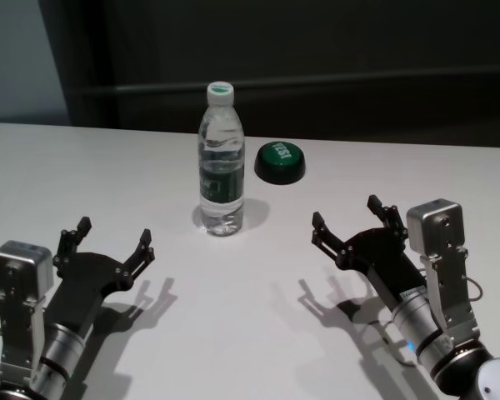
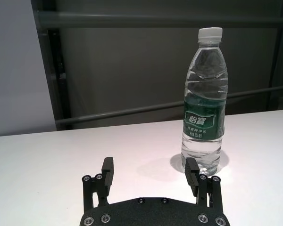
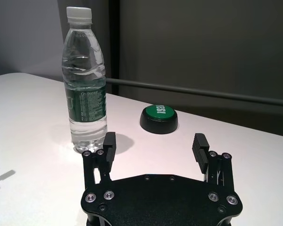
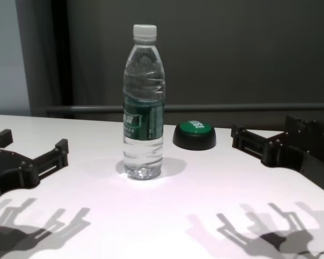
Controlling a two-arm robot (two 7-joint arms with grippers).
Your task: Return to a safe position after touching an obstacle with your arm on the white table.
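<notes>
While one bottle (image 1: 221,162) stands, two end effectors (image 1: 107,242) (image 1: 354,221) gape.

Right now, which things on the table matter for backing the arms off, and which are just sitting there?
Job:
- tall clear plastic water bottle, upright
- glossy white table
- left gripper, jaws open, near edge
- right gripper, jaws open, near edge

Just there:
- green dome button behind the bottle

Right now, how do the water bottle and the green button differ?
The water bottle is tall, clear and upright, with a white cap and a green label; the green button is a low dome on a black base. The bottle stands nearer the robot, the button behind it to the right, apart. Both rest on the white table, untouched by either gripper.
</notes>
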